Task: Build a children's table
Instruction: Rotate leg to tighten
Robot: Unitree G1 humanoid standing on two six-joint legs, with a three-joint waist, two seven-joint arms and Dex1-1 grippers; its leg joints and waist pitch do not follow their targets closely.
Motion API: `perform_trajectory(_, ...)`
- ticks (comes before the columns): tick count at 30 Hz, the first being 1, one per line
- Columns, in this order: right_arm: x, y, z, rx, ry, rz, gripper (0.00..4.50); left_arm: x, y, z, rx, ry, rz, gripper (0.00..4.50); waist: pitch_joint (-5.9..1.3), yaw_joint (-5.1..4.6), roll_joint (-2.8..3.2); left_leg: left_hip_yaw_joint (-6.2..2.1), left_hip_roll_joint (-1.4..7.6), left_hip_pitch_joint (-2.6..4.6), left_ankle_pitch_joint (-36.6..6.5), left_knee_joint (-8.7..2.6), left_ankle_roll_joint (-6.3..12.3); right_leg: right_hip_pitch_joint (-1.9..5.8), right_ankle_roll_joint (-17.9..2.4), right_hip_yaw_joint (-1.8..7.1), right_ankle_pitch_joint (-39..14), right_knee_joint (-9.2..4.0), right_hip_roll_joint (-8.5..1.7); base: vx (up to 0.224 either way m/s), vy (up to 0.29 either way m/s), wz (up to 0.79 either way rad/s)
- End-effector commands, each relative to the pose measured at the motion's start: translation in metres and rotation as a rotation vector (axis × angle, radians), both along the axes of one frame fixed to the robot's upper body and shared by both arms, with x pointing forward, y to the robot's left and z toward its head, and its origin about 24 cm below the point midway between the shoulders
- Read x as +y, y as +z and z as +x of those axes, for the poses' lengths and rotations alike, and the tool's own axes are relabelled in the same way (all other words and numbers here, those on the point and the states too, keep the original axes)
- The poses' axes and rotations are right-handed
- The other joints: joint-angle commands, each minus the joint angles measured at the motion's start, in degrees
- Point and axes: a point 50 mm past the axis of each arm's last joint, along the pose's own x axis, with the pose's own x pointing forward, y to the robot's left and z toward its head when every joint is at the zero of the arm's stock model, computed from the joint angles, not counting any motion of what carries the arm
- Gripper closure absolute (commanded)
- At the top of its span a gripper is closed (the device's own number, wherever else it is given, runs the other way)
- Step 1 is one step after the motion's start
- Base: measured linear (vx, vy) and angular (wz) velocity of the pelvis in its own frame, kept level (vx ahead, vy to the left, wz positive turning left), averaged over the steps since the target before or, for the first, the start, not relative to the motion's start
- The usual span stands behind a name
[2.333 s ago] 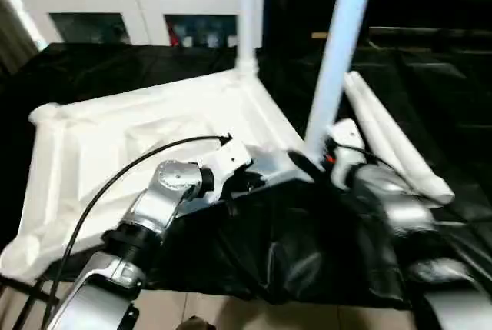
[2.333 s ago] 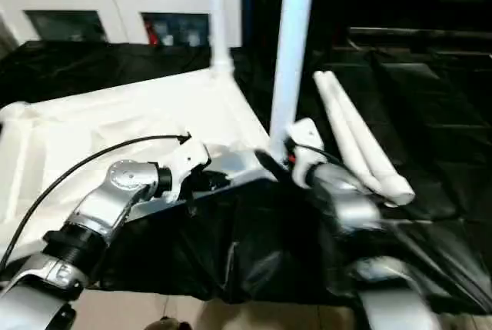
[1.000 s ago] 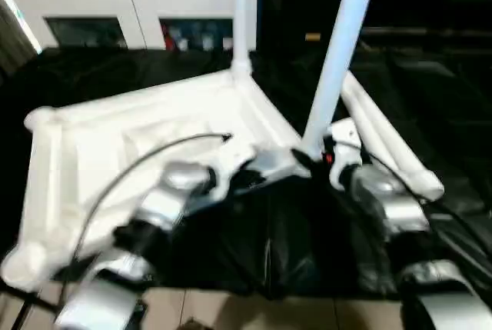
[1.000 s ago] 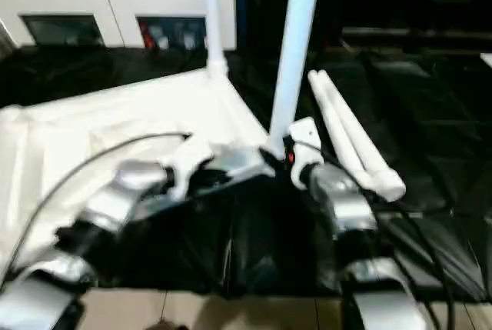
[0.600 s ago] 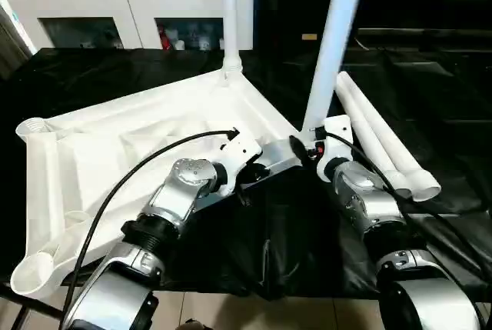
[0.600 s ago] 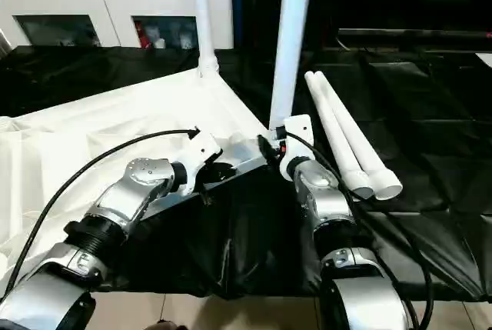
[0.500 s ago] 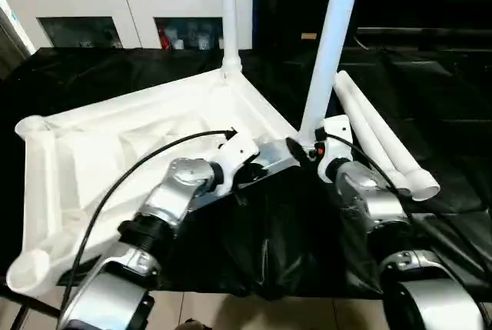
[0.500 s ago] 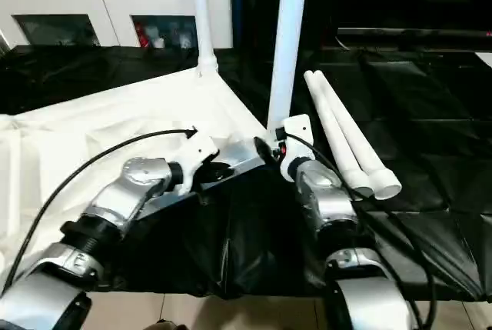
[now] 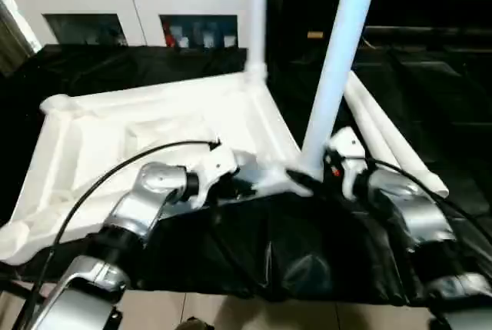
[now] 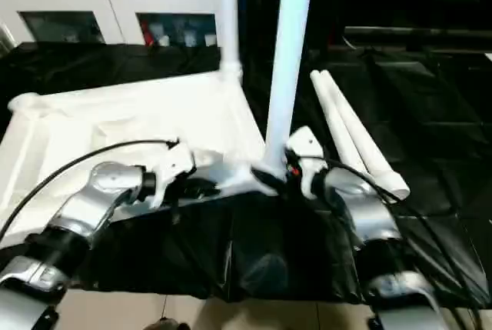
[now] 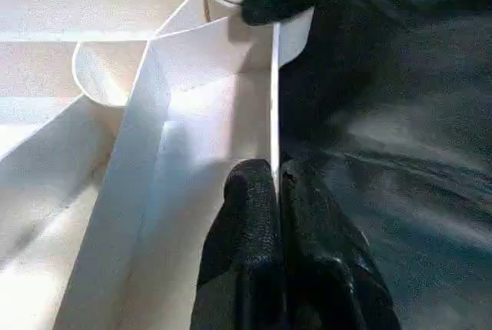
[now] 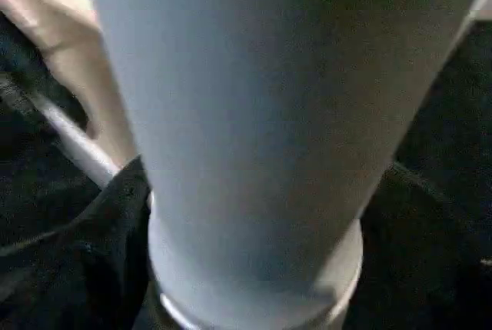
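Note:
The white tabletop [image 9: 138, 134] lies underside up on black cloth, ribs showing. One white leg [image 9: 257, 15] stands in its far corner socket. A second leg [image 9: 342, 61] stands upright in the near right corner socket. My right gripper [image 9: 304, 178] is shut on this leg's base, and the leg [image 12: 254, 115] looms close in the right wrist view. My left gripper [image 11: 275, 172] is shut on the tabletop's thin near rim [image 11: 273, 99], one black finger [image 11: 250, 215] on each side. Two more legs [image 9: 392, 141] lie loose to the right.
A black cloth [image 9: 292, 253] covers the work surface and hangs over its front edge. A white cabinet with glass doors [image 9: 115, 22] stands behind. The left end of the tabletop [image 9: 58, 103] has an open corner socket. Floor shows along the bottom.
The tabletop and both grippers have shifted a little. Both grippers keep their holds, the left on the rim and the right on the near leg's base.

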Motion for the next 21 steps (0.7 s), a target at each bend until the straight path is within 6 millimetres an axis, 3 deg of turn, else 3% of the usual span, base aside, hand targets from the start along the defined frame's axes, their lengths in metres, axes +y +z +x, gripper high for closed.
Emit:
perform_trajectory(1, 0.004, 0.004, -0.004, 0.013, 0.071, 0.006, 0.43, -0.007, 0.015, -0.001, -0.051, -0.082, -0.039, 4.5, -3.98, 0.04, -0.45, 0.2, 0.96, 0.95, -13.2, -3.85, 2.91, 2.92, -14.0, 1.42, -7.5, -3.71, -2.06, 0.0, 0.0, 0.0)
perform_trajectory(9, 0.01, 0.004, -0.006, 0.043, 0.127, 0.014, 1.14, -0.004, 0.014, -0.004, -0.033, -0.113, -0.028, 4.5, -4.12, -0.08, -0.26, 0.1, 0.88, 0.96, -12.4, -3.77, 2.39, 2.88, -14.8, 1.36, -6.0, -3.47, -2.08, 0.0, 0.0, 0.0)
perform_trajectory(14, 0.012, 0.003, -0.009, 0.056, 0.139, 0.02, 1.63, -0.004, 0.013, -0.006, -0.027, -0.118, -0.027, 4.5, -4.14, -0.1, -0.49, 0.17, 0.85, 0.98, -11.8, -3.66, 2.8, 2.92, -15.1, 1.35, -5.2, -3.37, -2.07, 0.0, 0.0, 0.0)
perform_trajectory(18, 0.014, 0.0, -0.008, 0.052, 0.109, 0.035, 1.69, -0.004, 0.012, -0.005, -0.036, -0.097, -0.03, 4.5, -4.1, -0.13, -0.57, 0.18, 0.85, 0.98, -12.0, -3.69, 2.69, 2.9, -14.7, 1.39, -6.6, -3.5, -2.12, 0.0, 0.0, 0.0)
perform_trajectory(21, 0.015, -0.009, 0.009, 0.014, -0.137, 0.041, 1.74, -0.009, 0.009, 0.006, -0.061, 0.052, -0.049, 4.5, -3.96, -0.67, -0.84, 0.1, 0.76, 1.03, -12.6, -3.87, 1.47, 2.73, -14.4, 1.42, -8.8, -3.67, -2.23, 0.0, 0.0, 0.0)
